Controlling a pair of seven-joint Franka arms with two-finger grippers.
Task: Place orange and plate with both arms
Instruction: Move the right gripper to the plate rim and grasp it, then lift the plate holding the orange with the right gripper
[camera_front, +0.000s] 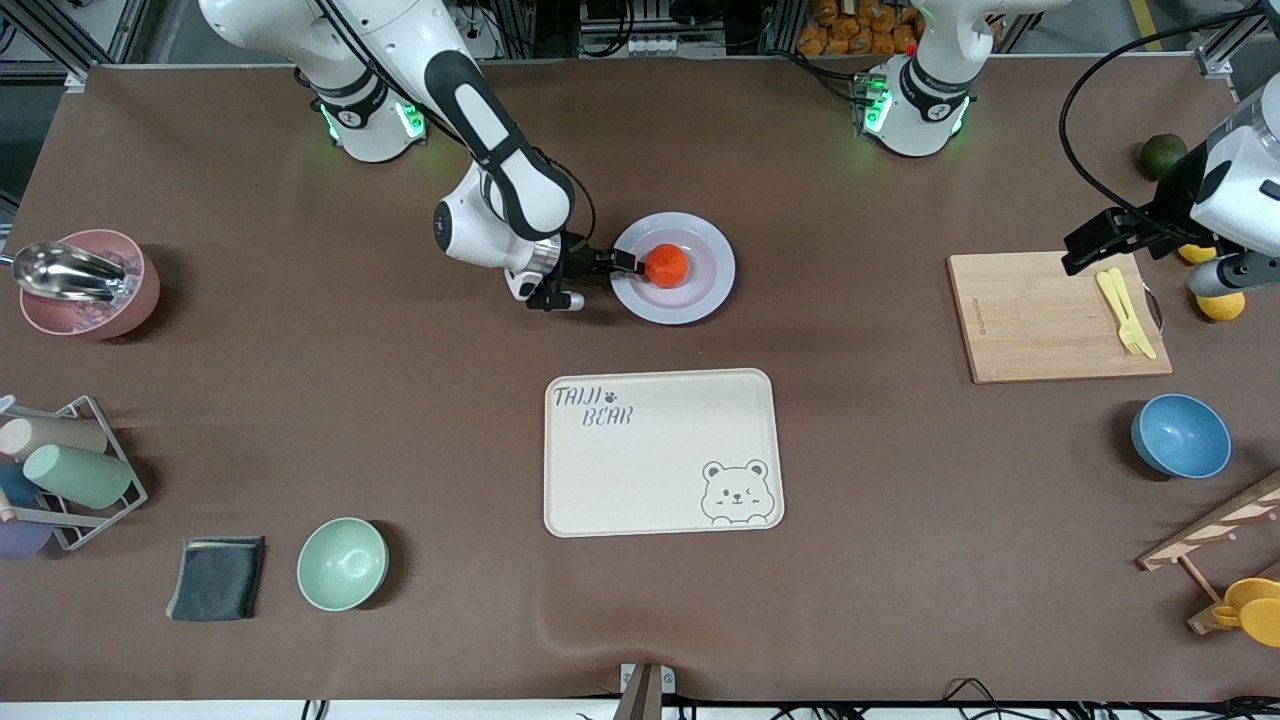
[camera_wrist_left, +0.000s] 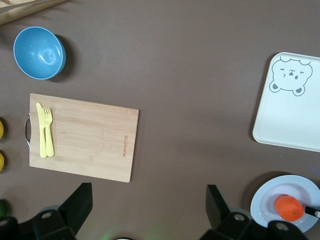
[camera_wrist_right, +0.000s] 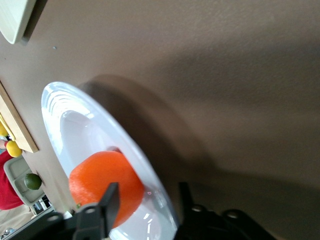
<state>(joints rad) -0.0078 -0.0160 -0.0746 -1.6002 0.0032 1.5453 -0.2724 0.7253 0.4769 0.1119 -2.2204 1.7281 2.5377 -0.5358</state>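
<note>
So the orange (camera_front: 667, 265) sat on the plate (camera_front: 700, 300), a bit toward its 9 o'clock edge. My right pincer (camera_front: 625, 262) straddled that rim at 9 o'clock, one finger inside against the orange, one outside, jaws half spread, nothing clamped. The bear tray (camera_front: 662, 452) lay at 6 o'clock from the plate. My left pincer (camera_wrist_left: 149, 210) waited wide open, holding nothing, above the cutting board (camera_front: 1040, 320).

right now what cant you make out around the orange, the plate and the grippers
- Whether the right gripper grips the plate rim: the orange sits against it in front view; right wrist view cuts the plate off.
- Left gripper, open: front view edge crops its arm.
</note>
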